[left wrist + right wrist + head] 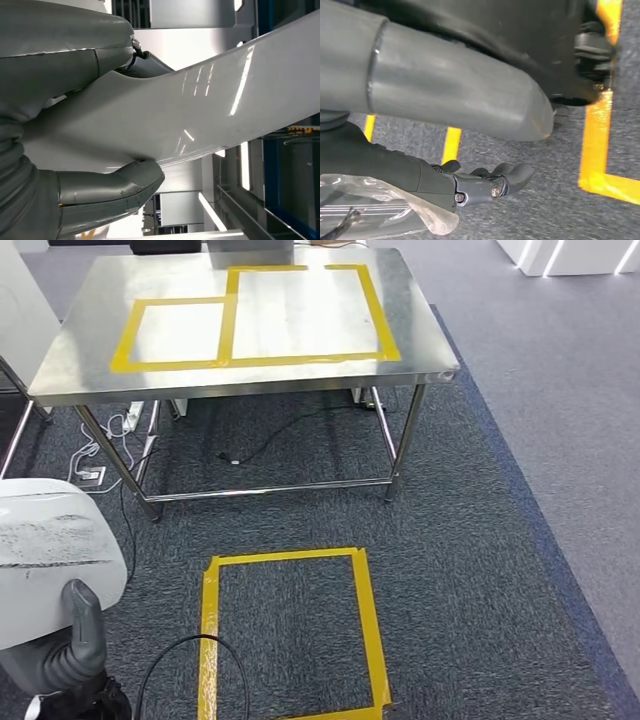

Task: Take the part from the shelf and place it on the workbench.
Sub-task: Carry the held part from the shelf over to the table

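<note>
Head view has the steel bench (249, 380) across the upper half of the frame, its top marked with two yellow tape rectangles (256, 315), a smaller one on the left and a larger on the right. A yellow tape square (290, 635) is laid on the grey carpet (468, 570) at lower centre. At the lower left edge sits the white part (53, 560), carried low by the left hand (79, 645), whose grey thumb lies over its near face by the lower edge.

From the left wrist view, the fingers (109, 192) and thumb are closed around the part (196, 110), one on each face, so the grip looks firm.

The right hand (486, 182) hangs over the carpet; its dark fingers lie loosely curled and apart, holding nothing.

My reading is that the carry to the bench is the step in hand. To do it well, the robot should probably stop inside the floor square, squarely facing the bench, then raise the part above the edge before reaching forward. Lowering it flat within a taped rectangle, and loosening the fingers only once it rests, would avoid a drop or a slide on the smooth steel.

The part is a glossy white panel, broad, thin and gently curved, with bright streaks of reflected light. Near the head camera its surface shows dark scuffing. It looks rigid and slippery.
</note>
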